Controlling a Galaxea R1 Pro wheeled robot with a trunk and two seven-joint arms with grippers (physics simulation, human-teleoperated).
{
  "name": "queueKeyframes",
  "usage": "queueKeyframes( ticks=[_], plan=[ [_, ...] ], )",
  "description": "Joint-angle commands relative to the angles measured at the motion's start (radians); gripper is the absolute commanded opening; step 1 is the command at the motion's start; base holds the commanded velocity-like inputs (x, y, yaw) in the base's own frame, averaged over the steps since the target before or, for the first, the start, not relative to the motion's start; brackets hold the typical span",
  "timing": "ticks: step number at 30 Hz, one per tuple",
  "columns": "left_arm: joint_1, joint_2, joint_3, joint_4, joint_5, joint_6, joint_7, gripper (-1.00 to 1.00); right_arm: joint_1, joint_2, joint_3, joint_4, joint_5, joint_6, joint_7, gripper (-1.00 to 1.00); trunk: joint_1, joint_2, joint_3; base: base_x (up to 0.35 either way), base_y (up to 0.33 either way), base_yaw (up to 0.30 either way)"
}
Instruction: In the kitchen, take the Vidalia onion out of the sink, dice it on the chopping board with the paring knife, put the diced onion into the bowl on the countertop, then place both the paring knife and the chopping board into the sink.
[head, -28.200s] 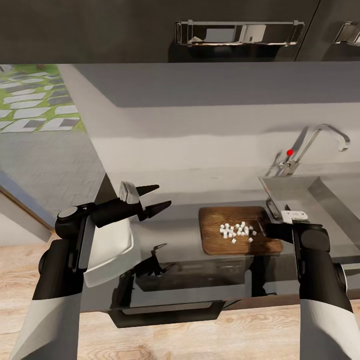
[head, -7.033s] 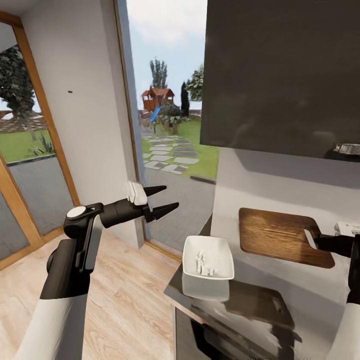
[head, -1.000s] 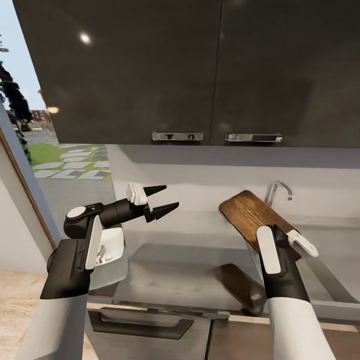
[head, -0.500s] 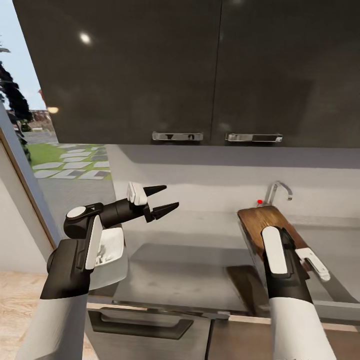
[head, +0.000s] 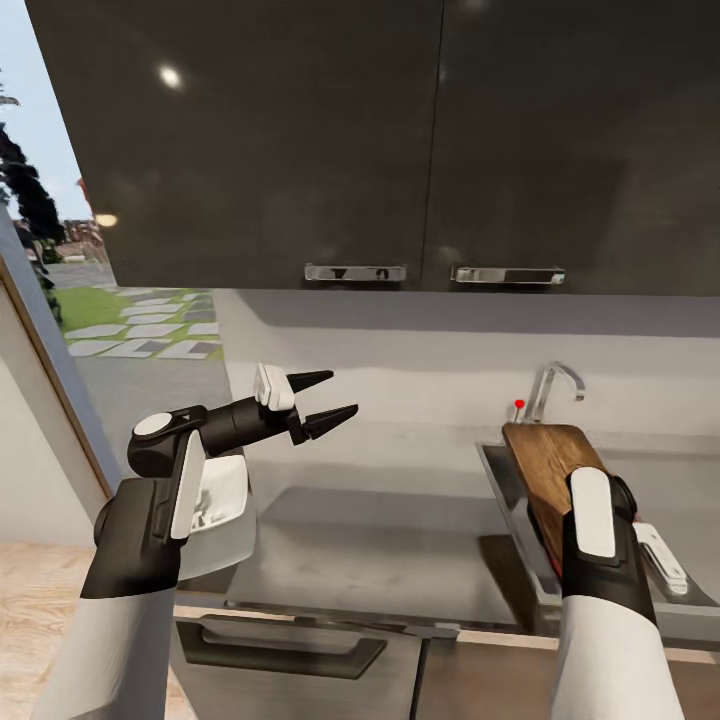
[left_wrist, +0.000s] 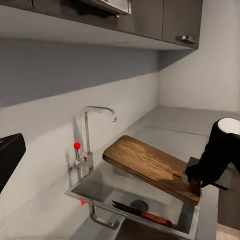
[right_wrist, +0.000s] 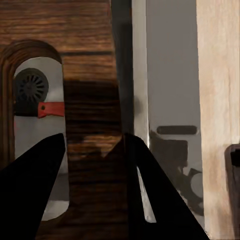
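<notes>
Overhead, dark cupboards (head: 400, 140) hang above the long grey bench (head: 380, 530), so the carrying happens in the low gap between them. Set into the bench, the sink (left_wrist: 100, 192) already holds the knife (left_wrist: 142, 214), lying by the drain. Above it the board (left_wrist: 150, 167) is held tilted, its far end over the basin, ready, I judge, to be lowered in. The right hand (head: 560, 520) is clamped on the board's handle end. The bowl (head: 222, 490) sits at the bench's far end, holding white pieces. The left hand (head: 318, 397) hovers with its fingers spread, gripping nothing.
</notes>
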Motion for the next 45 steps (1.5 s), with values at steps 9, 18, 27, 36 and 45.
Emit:
queueKeyframes(
  ticks=[9, 18, 27, 36, 45],
  plan=[
    [-0.001, -0.001, 0.001, 0.000, 0.002, 0.010, -0.004, 1.00, -0.001, 0.000, -0.006, -0.002, -0.021, 0.035, 0.029, -1.00, 0.001, -0.002, -0.003, 0.000, 0.000, 0.000],
    [-0.001, -0.002, 0.000, 0.000, 0.002, 0.010, -0.004, 1.00, -0.001, 0.000, -0.006, -0.002, -0.023, 0.035, 0.031, -1.00, 0.001, -0.002, -0.003, 0.076, 0.000, 0.000],
    [-0.001, -0.003, 0.000, 0.000, 0.002, 0.010, -0.004, 1.00, -0.001, 0.000, -0.013, -0.002, -0.022, 0.035, 0.031, -1.00, 0.001, -0.002, -0.006, 0.010, 0.000, -0.092],
    [-0.001, -0.003, 0.000, 0.000, 0.002, 0.010, -0.004, 1.00, -0.001, 0.000, -0.013, -0.002, -0.022, 0.035, 0.031, -1.00, 0.001, -0.002, -0.012, 0.000, 0.000, -0.033],
    [-0.001, -0.003, 0.000, 0.000, 0.002, 0.010, -0.004, 1.00, -0.001, 0.000, -0.013, -0.002, -0.023, 0.035, 0.031, -1.00, 0.001, -0.002, -0.016, 0.051, 0.000, 0.000]
  ],
)
